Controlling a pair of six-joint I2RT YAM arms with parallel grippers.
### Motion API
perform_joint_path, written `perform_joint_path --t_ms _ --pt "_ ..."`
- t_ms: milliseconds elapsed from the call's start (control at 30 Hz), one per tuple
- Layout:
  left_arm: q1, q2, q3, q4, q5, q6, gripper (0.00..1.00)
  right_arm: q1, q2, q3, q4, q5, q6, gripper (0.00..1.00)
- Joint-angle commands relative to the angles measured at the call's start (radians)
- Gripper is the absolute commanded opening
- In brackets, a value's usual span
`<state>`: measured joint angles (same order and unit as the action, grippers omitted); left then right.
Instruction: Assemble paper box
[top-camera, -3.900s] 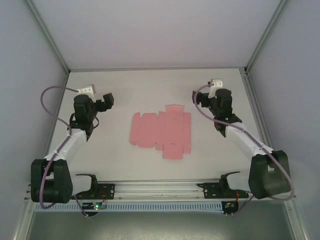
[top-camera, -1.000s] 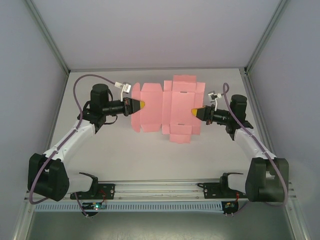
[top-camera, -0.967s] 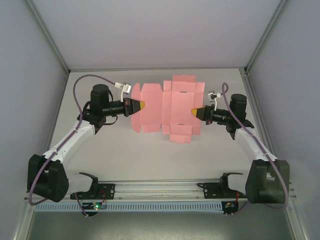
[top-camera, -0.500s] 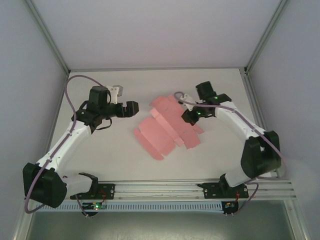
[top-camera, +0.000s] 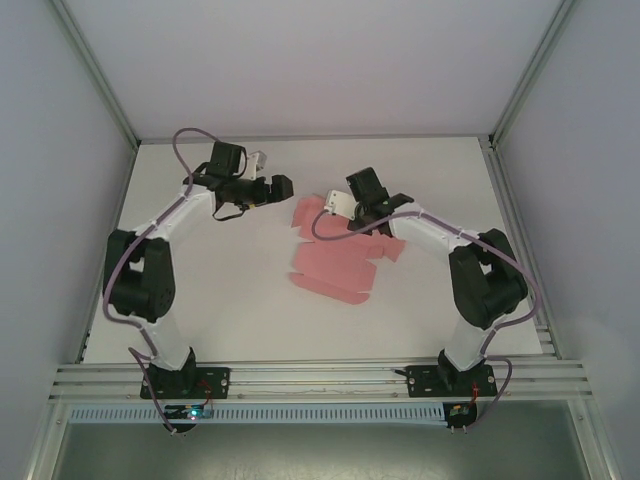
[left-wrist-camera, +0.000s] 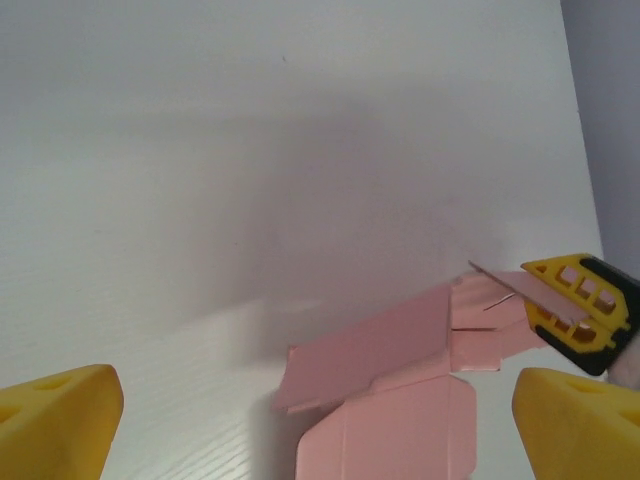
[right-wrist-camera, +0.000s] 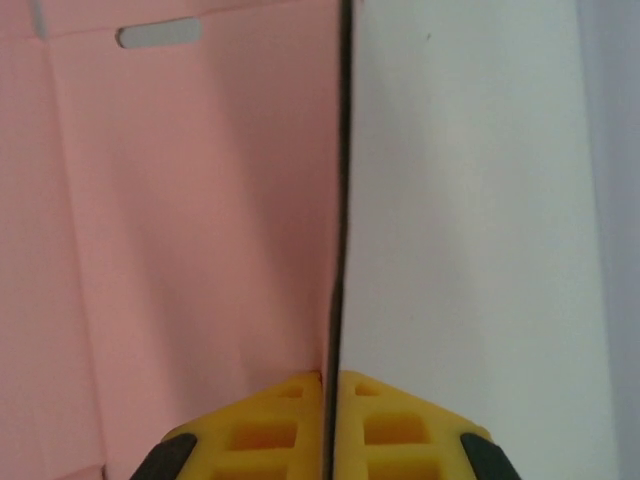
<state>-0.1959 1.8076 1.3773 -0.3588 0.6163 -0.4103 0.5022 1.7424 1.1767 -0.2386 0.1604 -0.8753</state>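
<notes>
Early stage, by the look of it.

- Paper box (top-camera: 335, 262): a pink die-cut blank, not a box yet. It sits at mid-worktop (top-camera: 220, 300), between the two arms. Most of it rests on the surface. The far right part is raised off it.
- Right claw (top-camera: 345, 207): clenched on the blank's far right edge. In the right wrist view the yellow pads (right-wrist-camera: 260, 435) meet on the thin card edge-on, with the pink panel running off to the left. A small cut slot (right-wrist-camera: 158, 35) shows near the top of that panel, with nothing tucked into it.
- Left claw (top-camera: 278, 187): released and holding nothing. It hovers just beside the blank's far left corner, apart from it. In its own wrist view the yellow fingertips (left-wrist-camera: 62, 418) stand wide, and the card lies ahead between them.
- Left wrist view also shows one panel tilted up along a crease, throwing a shadow. The neighbouring panel lies flat.

Done, as I judge it: the blank is gripped at one edge and a first bend has been started.

Left to do:
- Stand the walls up.
- Close the body into a tube.
- Fold in the end flaps.
- Seat the tab in its slot.

No closed corner or tucked flap is visible anywhere.
</notes>
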Motion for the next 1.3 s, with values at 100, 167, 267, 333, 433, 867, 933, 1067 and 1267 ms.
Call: perform_joint_path --t_ms 100,167,267,333,433,867,933,1067,1267 --pt "0.012 0.134 0.107 0.118 0.209 -0.1 1.0 0.025 -0.031 -0.116 0.241 0.052 -0.138 0.07" --pt "0.012 0.147 0.1 0.191 0.27 -0.131 1.0 0.029 -0.026 -0.126 0.259 0.083 -0.15 0.07" --pt "0.006 0.157 0.1 0.211 0.309 -0.115 1.0 0.035 -0.031 -0.153 0.312 0.099 -0.15 0.06" --pt "-0.005 0.161 0.1 0.178 0.319 -0.073 1.0 0.033 -0.038 -0.151 0.311 0.084 -0.129 0.06" --pt "-0.033 0.17 0.104 0.098 0.323 0.018 1.0 0.033 -0.039 -0.144 0.291 0.061 -0.121 0.06" --pt "-0.103 0.249 0.138 -0.085 0.254 0.166 0.89 0.033 -0.073 -0.147 0.275 0.022 -0.084 0.05" --pt "-0.109 0.247 0.134 -0.111 0.221 0.177 0.89 0.033 -0.082 -0.15 0.263 0.005 -0.082 0.05" --pt "-0.109 0.239 0.109 -0.082 0.202 0.137 0.82 0.031 -0.089 -0.16 0.263 -0.002 -0.069 0.04" --pt "-0.091 0.219 0.137 -0.187 0.036 0.167 0.72 0.029 -0.099 -0.167 0.237 0.005 -0.085 0.03"
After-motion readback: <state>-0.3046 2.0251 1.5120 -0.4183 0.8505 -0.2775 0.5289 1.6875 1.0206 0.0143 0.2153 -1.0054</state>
